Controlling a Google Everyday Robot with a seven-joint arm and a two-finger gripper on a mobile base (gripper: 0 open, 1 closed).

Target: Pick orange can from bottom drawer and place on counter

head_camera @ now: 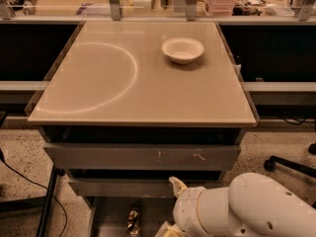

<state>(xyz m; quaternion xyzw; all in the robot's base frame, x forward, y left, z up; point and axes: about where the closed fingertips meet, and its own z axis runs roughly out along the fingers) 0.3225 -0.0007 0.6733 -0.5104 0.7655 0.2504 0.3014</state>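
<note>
Camera view: gripper (pixel 169 229) cut off low, beside orange can (pixel 133 220).

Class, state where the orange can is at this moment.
In the camera view, at the bottom edge and left of centre: the can is in the open bottom drawer, just left of the end effector, below the two upper drawers.

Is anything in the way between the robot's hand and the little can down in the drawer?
Nothing visible is. The gripper hangs just right of the orange can, which sits in the open bottom drawer, with only bare drawer floor between them. The counter above holds a white bowl near its far right.
</note>
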